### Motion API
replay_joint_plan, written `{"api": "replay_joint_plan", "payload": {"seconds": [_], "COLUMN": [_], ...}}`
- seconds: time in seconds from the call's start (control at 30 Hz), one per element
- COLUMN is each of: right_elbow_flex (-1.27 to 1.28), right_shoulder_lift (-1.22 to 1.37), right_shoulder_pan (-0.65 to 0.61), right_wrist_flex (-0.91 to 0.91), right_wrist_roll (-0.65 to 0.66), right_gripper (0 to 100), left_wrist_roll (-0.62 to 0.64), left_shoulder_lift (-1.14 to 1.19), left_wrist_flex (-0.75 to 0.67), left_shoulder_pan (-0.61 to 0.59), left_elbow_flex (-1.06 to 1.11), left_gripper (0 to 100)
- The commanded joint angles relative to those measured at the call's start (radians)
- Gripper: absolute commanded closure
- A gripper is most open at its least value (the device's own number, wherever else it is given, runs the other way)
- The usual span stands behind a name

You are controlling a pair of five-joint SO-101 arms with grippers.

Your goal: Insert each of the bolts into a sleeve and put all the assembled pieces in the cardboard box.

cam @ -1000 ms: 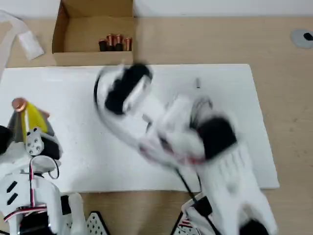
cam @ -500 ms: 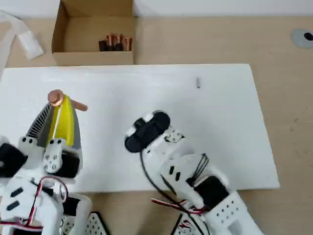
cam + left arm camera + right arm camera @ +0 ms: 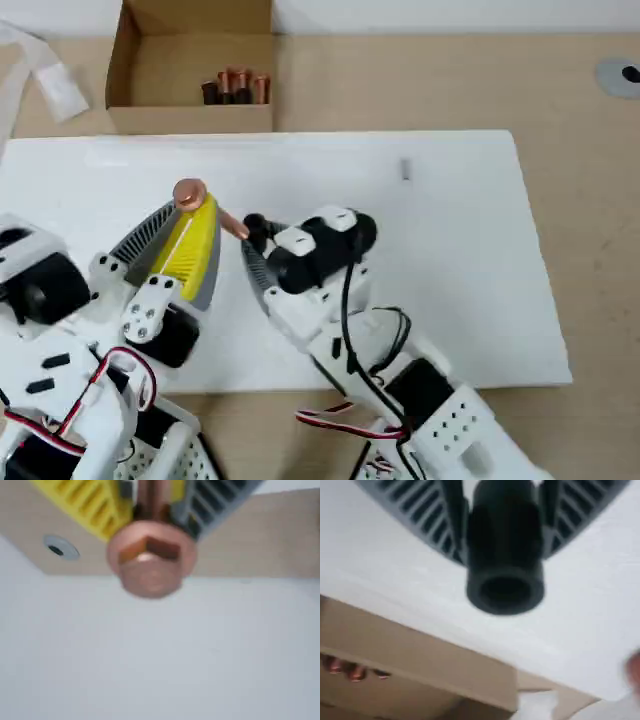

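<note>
My left gripper (image 3: pixel 193 207), with one yellow and one grey finger, is shut on a copper bolt (image 3: pixel 190 193) over the white board (image 3: pixel 450 260). The bolt's head (image 3: pixel 150 560) faces the left wrist camera. Its shaft tip (image 3: pixel 236 227) points at a black sleeve (image 3: pixel 254 226). My right gripper (image 3: pixel 256 240) is shut on that sleeve, whose open mouth (image 3: pixel 505 587) shows in the right wrist view. Tip and sleeve are very close; I cannot tell whether they touch. The cardboard box (image 3: pixel 128 60) stands at the back left with several assembled pieces (image 3: pixel 236 88) inside.
A small grey item (image 3: pixel 405 170) lies on the board's far right part. A grey disc (image 3: pixel 620 76) sits on the wooden table at the far right. White paper (image 3: pixel 55 88) lies left of the box. The box's wall (image 3: pixel 420 655) appears beyond the sleeve.
My left gripper has carried the bolt rightward from the board's left edge to its middle. My right arm pulled back, then swung left with the sleeve up to the bolt's tip.
</note>
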Motion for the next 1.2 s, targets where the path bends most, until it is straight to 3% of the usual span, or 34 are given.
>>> {"api": "replay_joint_plan", "payload": {"seconds": [0.0, 0.23, 0.5, 0.73, 1.17], "right_elbow_flex": [-0.004, -0.007, -0.004, -0.002, -0.004], "right_shoulder_lift": [0.015, 0.015, 0.013, 0.016, 0.013], "right_shoulder_pan": [-0.021, -0.021, -0.018, -0.018, -0.018], "right_wrist_flex": [-0.037, -0.028, -0.028, -0.028, -0.028], "right_wrist_roll": [-0.011, -0.009, -0.008, -0.008, -0.008], "right_gripper": [98.9, 98.9, 98.9, 98.9, 98.9], "left_wrist_roll": [0.005, 0.0, -0.098, -0.097, -0.098], "left_shoulder_lift": [0.05, 0.087, 0.088, 0.105, 0.193], "left_wrist_flex": [-0.031, -0.012, 0.095, 0.163, 0.068], "left_shoulder_pan": [0.034, 0.031, 0.031, 0.037, 0.031], "left_elbow_flex": [-0.089, -0.1, -0.153, -0.153, -0.143], "left_gripper": [100, 100, 100, 100, 100]}}
